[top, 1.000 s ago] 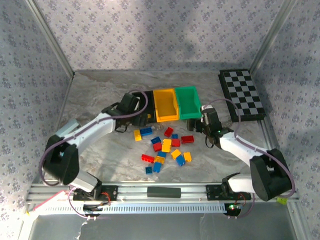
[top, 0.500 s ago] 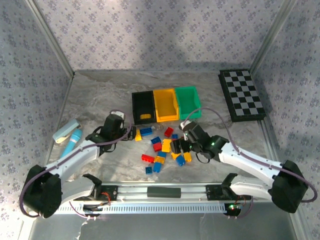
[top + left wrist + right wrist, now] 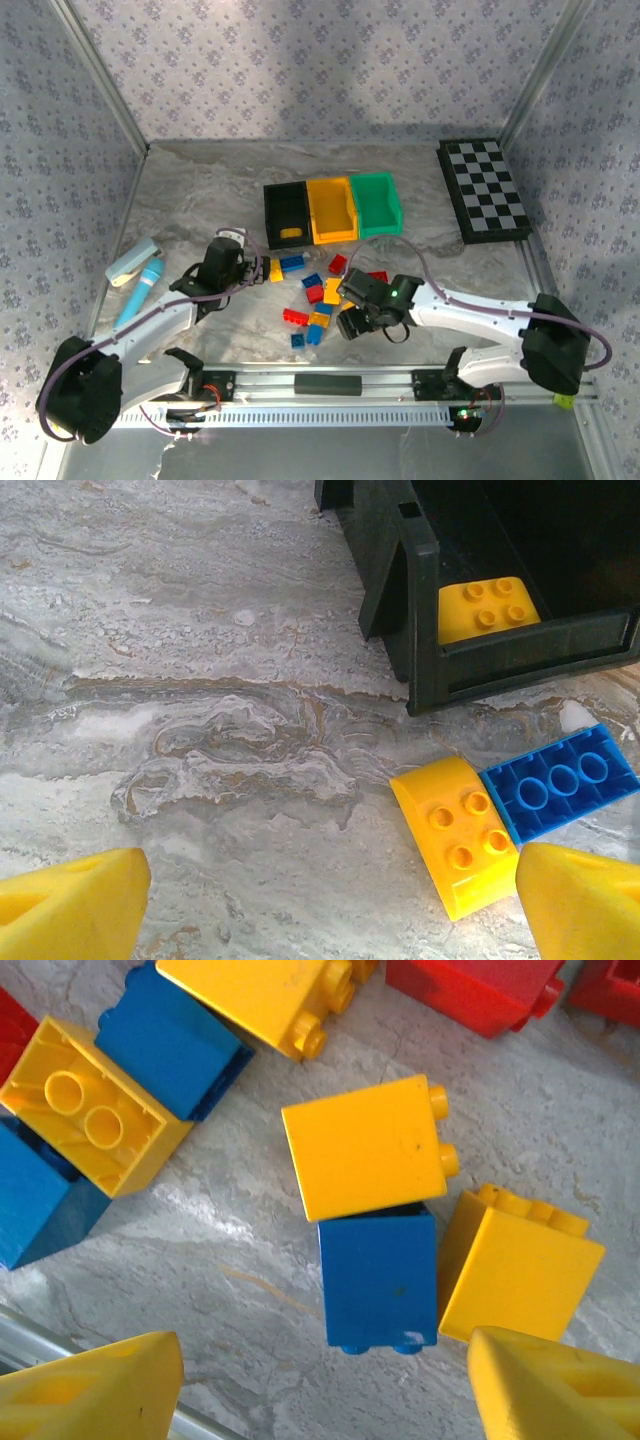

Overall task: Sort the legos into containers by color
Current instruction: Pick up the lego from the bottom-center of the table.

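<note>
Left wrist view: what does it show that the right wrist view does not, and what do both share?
Left wrist: the black bin holding a yellow brick; before it, a curved yellow brick touching an upturned blue brick. Right wrist: a dense cluster, a yellow block against a blue block, red bricks at the top edge. Both: the marbled table; left gripper and right gripper are open and empty.

No lettering, label, brand mark or number can be read in any view. The legos (image 3: pixel 368 1147), the containers (image 3: pixel 335 236) and the chequered board (image 3: pixel 485 190) show plain colour, studs and squares.
</note>
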Robot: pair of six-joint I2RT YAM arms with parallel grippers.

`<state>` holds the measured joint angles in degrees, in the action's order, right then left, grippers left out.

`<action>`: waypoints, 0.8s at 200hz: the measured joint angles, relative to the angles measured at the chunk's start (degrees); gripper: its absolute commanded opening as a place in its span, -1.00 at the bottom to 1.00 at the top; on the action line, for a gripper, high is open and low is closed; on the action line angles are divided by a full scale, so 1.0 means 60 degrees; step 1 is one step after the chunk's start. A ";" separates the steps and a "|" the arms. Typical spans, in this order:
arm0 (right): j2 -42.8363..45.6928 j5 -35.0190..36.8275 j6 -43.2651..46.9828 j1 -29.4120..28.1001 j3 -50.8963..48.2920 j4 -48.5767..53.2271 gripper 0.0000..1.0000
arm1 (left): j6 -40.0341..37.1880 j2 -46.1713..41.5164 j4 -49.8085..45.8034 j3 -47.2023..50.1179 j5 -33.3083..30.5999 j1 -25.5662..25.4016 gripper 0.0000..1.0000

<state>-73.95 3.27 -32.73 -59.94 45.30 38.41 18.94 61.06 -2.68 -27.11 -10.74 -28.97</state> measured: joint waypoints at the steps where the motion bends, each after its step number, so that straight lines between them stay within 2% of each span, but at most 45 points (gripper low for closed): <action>1: -0.0007 0.0004 -0.0004 0.0000 0.0011 0.0000 0.53 | -0.0004 -0.0007 0.0004 0.0007 0.0000 0.0000 0.87; 90: -0.0958 0.0087 -0.0084 0.0178 0.0273 -0.0302 0.52 | -0.0007 -0.0284 -0.0007 0.0058 -0.0087 0.0000 0.88; 160: -0.1373 0.0102 -0.0087 0.0175 0.0441 -0.0561 0.47 | -0.0007 0.0113 -0.0007 0.0058 -0.0084 0.0000 0.89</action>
<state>-82.19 3.88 -33.26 -58.89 47.94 35.05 18.90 61.73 -2.72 -26.76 -11.25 -28.97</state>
